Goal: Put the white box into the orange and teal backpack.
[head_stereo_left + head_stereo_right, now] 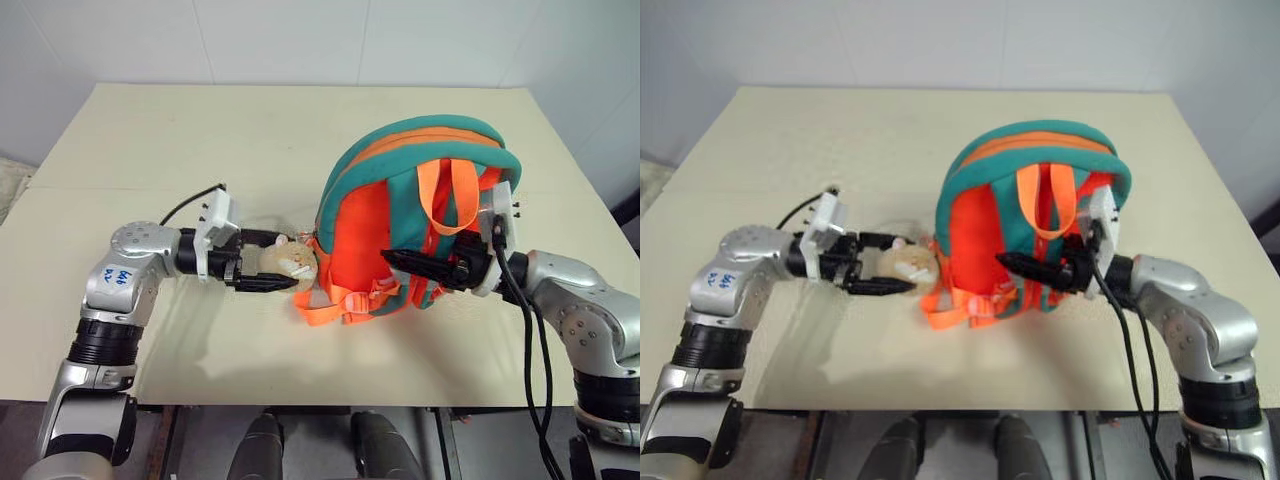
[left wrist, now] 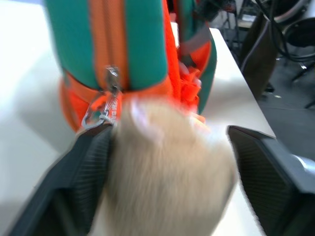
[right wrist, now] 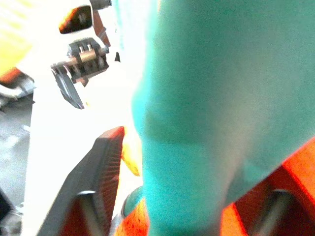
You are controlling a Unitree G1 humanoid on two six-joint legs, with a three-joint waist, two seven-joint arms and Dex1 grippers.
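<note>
Plainly cream table (image 1: 200, 130) bears upright backpack (image 1: 400, 190); white wall (image 1: 300, 40) behind.

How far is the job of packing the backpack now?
The backpack stands upright on the table, zipper closed, no box to be seen: packing looks done. The left claw is open around the plush charm; the right claw straddles the pack's side. What is left: drawing both arms back.
</note>
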